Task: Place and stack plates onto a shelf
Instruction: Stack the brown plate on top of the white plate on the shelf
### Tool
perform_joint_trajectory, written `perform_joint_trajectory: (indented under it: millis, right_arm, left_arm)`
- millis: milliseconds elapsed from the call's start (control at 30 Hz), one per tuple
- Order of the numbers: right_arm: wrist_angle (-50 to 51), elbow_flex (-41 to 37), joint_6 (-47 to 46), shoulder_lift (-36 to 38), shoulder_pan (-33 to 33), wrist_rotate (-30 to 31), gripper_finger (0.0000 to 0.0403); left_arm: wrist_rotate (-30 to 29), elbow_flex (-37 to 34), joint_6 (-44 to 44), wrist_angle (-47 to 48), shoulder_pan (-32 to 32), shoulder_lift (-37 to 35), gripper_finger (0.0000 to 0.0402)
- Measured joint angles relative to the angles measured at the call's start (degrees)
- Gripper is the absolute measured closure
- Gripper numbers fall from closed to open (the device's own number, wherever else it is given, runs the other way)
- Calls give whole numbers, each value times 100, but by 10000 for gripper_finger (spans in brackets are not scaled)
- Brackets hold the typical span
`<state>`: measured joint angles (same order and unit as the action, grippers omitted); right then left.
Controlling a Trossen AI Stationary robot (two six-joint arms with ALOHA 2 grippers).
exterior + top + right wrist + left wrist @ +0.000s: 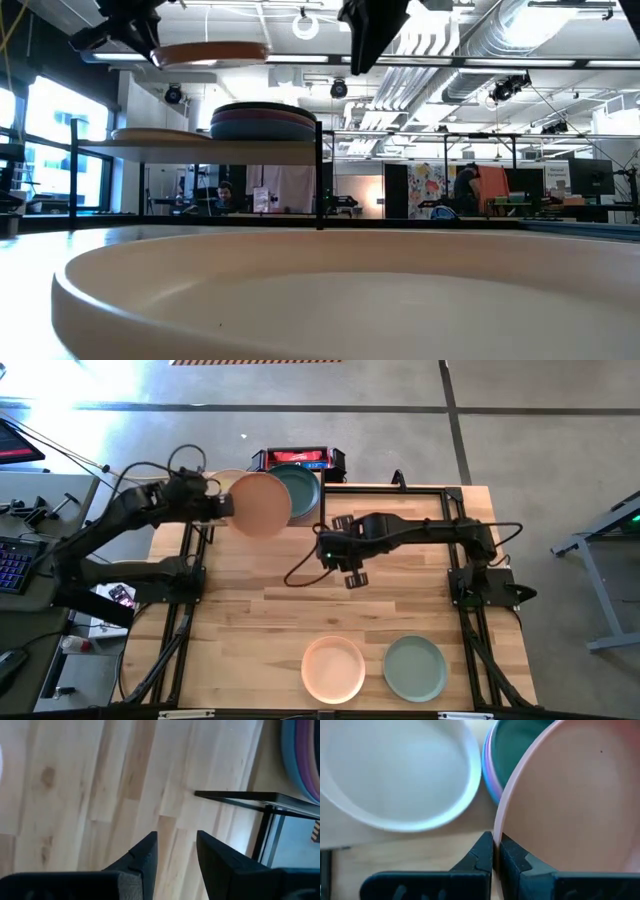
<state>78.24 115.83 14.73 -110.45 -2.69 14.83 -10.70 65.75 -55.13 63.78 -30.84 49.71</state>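
- Left gripper (222, 503): pinched on the rim of the peach plate (262, 504), holding it level above the shelf (200, 148). Left wrist view shows the fingers (480, 857) clamping the raised rim edge-on.
- Shelf, far side of the tabletop (300, 610): a lone pale plate (395, 770) on its left part; beside it a stack (265, 122) topped by the dark teal plate (300, 485).
- Right gripper (348, 565): spread, empty, hovering over bare tabletop mid-table.
- Near edge: pale pink plate (333, 668) and sage green plate (415, 667) side by side, waiting.
- Handling judgement: plates look rigid, light, matte and not slippery; a rim pinch suits them, but an off-centre hold may let one tilt.
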Motion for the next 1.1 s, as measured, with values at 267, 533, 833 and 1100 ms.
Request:
perform_joint_trajectory:
  millis: [267,533,833,1100]
  right_arm:
    - [0,0,383,0,385,-48,290]
    - [0,0,486,0,750,-570,290]
    - [120,0,727,0,983,-741,290]
    - [192,0,829,0,1020,-756,290]
  left_arm:
    - [-201,1077,416,996,-838,333,401]
    - [-849,1680,473,1853,-1757,589,399]
    - [-1076,1680,734,2075,-2402,1141,398]
    - [-997,1677,832,2184,-2542,1773,397]
